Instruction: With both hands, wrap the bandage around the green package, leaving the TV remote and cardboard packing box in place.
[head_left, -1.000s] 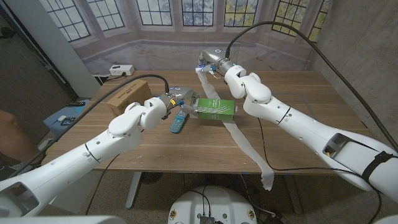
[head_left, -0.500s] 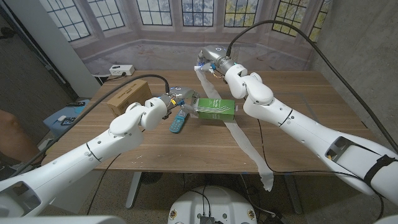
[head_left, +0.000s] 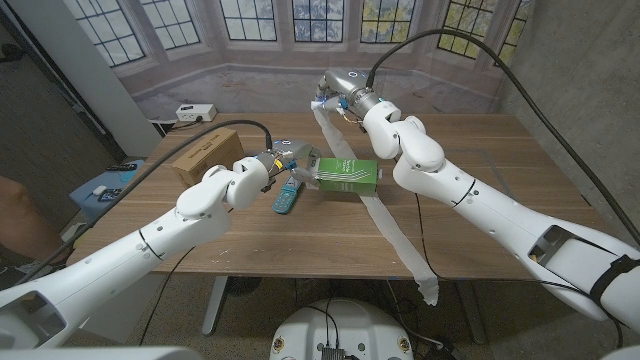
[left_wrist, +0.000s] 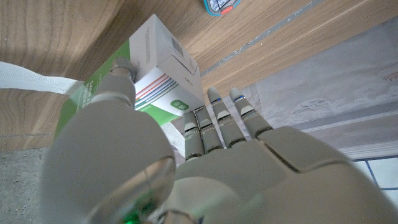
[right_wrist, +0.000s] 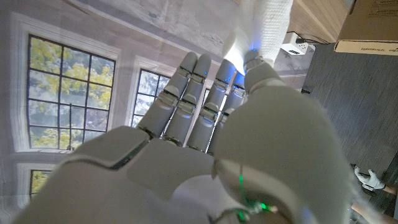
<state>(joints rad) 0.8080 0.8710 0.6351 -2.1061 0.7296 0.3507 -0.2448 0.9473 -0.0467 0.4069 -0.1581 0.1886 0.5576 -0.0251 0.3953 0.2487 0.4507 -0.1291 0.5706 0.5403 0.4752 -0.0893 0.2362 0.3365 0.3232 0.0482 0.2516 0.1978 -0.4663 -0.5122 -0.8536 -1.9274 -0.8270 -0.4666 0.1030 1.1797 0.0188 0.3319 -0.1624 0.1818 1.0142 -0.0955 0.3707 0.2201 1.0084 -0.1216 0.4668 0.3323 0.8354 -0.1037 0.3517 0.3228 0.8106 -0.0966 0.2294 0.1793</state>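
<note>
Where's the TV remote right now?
In the head view the TV remote lies on the table left of centre, just left of the green package and right beside the left hand; the cardboard box sits further left.

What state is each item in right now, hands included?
Green package: held above table, bandage passing under or behind it, not wrapped.
Bandage: one end lifted, other trailing off table's front edge.
Left hand: holding package's end.
Right hand: raised, pinching bandage.
TV remote: untouched.
Cardboard box: closed.

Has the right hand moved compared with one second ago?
Yes, a little. The right hand, holding the bandage, has risen slightly and gone farther from the green package, toward the table's far edge.
</note>
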